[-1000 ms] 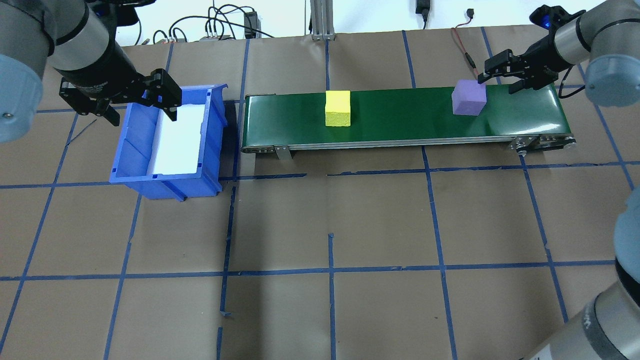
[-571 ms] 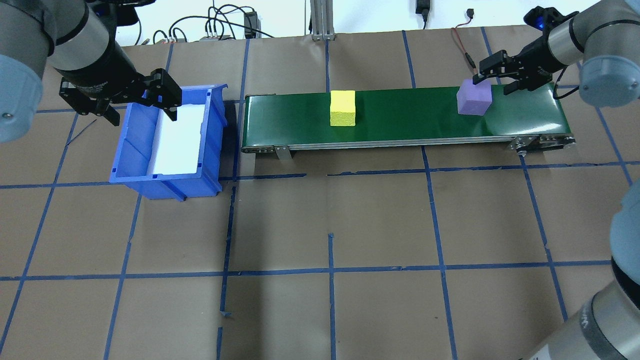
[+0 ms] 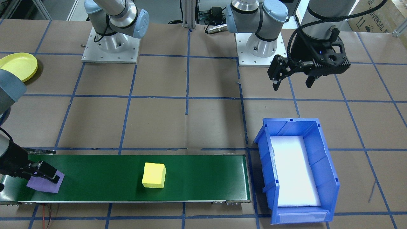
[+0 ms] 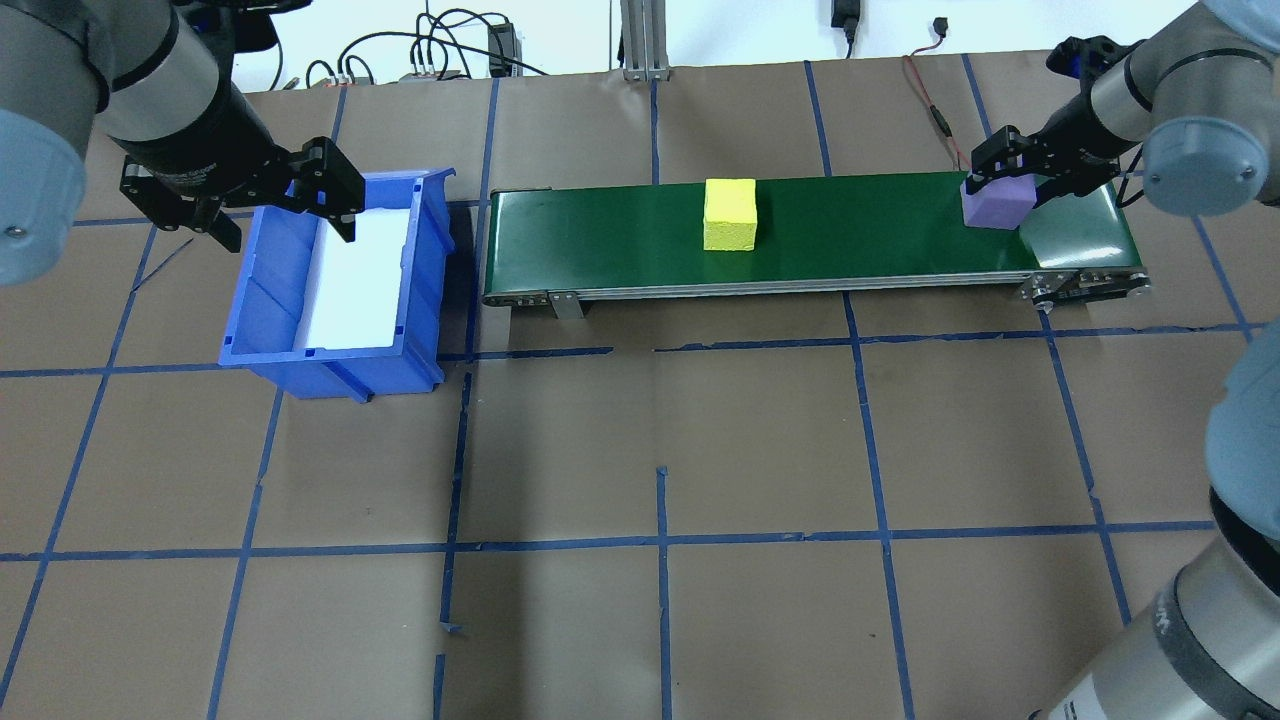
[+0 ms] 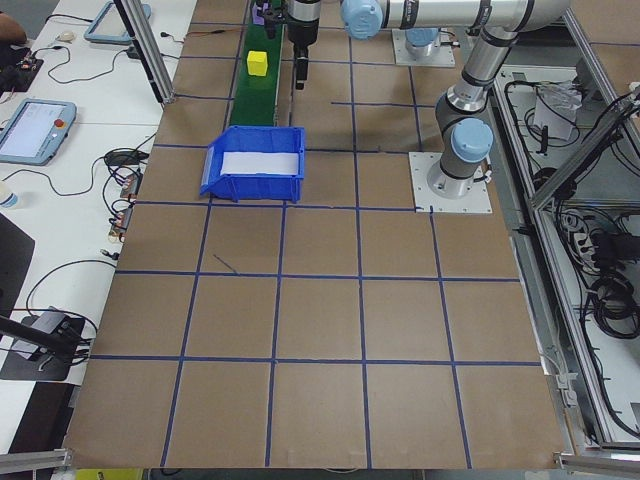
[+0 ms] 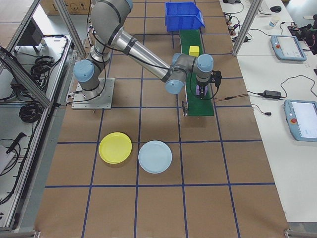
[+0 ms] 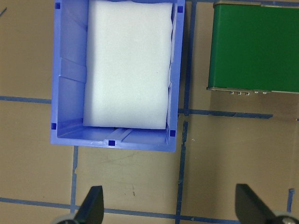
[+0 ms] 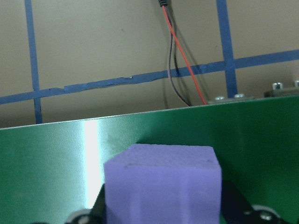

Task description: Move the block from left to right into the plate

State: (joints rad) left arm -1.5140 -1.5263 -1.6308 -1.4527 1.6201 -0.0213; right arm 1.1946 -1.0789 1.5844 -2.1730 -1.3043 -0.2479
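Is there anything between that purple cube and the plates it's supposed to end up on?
Nothing visible blocks it. The right claw straddles the purple cube at the belt's end, and in the right side view only bare papered table lies between the belt and the yellow plate and blue plate.

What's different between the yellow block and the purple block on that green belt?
The yellow block sits near the middle of the green belt; the purple block is at its right end. The yellow block stands free with nothing touching it, while the purple block has the right hand straddling it, a finger on either side. They also differ in colour. Both are foam-like cubes of similar size resting on the belt.
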